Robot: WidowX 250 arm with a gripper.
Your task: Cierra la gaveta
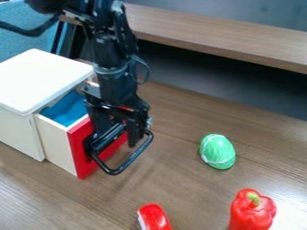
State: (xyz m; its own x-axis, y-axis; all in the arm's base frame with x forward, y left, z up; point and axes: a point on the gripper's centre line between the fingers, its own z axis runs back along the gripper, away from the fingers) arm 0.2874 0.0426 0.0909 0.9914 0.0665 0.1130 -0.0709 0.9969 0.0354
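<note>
Red pepper (252,213) foremost; open drawer (81,148) just behind the tool (114,146).

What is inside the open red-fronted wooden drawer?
In the drawer, a blue surface shows; the black robot arm hides the far side, and the white cabinet top covers the back.

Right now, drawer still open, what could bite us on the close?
Snag: the end effector sits right by the black handle, so it may hook it and drag the drawer when backing off.
Racking: if the push lands off-centre on the red front, the drawer could skew and bind in the white cabinet.
Jam: the blue item inside might catch; its full height isn't clear.
</note>
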